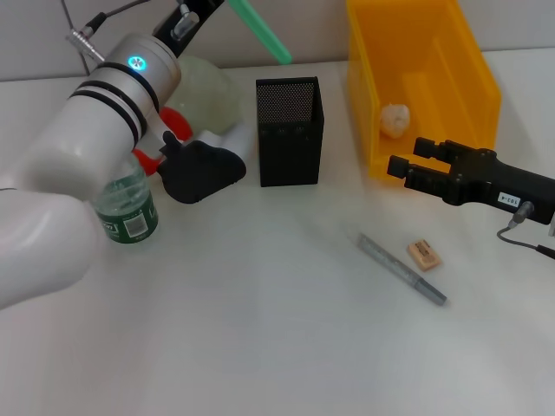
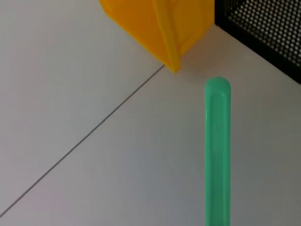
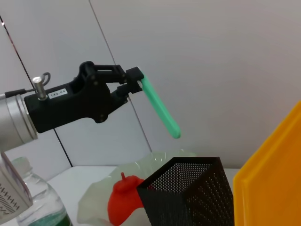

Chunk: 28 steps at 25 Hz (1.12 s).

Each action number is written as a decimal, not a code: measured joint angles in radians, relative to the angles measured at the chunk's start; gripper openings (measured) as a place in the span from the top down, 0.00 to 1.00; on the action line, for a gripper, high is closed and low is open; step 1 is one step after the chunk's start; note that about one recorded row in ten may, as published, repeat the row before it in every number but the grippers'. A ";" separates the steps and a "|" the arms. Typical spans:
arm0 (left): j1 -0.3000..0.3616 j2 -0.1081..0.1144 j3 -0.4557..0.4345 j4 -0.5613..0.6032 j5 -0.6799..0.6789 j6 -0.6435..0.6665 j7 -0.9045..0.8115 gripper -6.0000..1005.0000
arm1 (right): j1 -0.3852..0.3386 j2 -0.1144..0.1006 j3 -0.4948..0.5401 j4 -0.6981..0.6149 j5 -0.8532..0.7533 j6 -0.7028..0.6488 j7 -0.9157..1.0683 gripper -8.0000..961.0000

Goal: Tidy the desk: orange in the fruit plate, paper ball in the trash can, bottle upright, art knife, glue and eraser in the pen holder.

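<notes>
The left gripper [image 3: 134,80] is up in the air behind the desk, its fingers clamped on one end of a green stick [image 3: 161,109], most likely the glue, which slants down toward the pen holder [image 1: 290,131] without reaching its mouth. The stick's free end hangs above and a little behind the holder's open top, so I'd judge this the carry toward a drop into the cup.

A good share looks done. The orange [image 3: 123,199] sits in the pale-green fruit plate [image 3: 96,201], the paper ball [image 1: 395,120] lies inside the yellow trash can [image 1: 451,54], and the bottle [image 1: 127,211] stands upright just under the left forearm.

Still out on the desk are the eraser [image 1: 424,253] and a grey pen-like art knife [image 1: 401,269], lying close together in front of the trash can. The right gripper [image 1: 404,159] rests low by the front of the trash can, fingers parted and holding nothing, with those two items near it.

Room is tight around the holder: the fruit plate on one side, the trash can wall on the other, and the bottle close to the left arm's elbow, easy to knock over. The front half of the desk is bare.
</notes>
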 joint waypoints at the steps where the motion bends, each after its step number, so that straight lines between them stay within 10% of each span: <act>1: 0.000 0.000 0.003 -0.006 0.008 -0.010 -0.002 0.81 | 0.000 0.000 -0.001 0.000 0.000 0.003 0.000 0.23; 28: 0.050 -0.001 0.106 -0.015 0.108 -0.098 0.011 0.81 | 0.011 0.000 -0.004 -0.001 0.001 0.013 0.000 0.23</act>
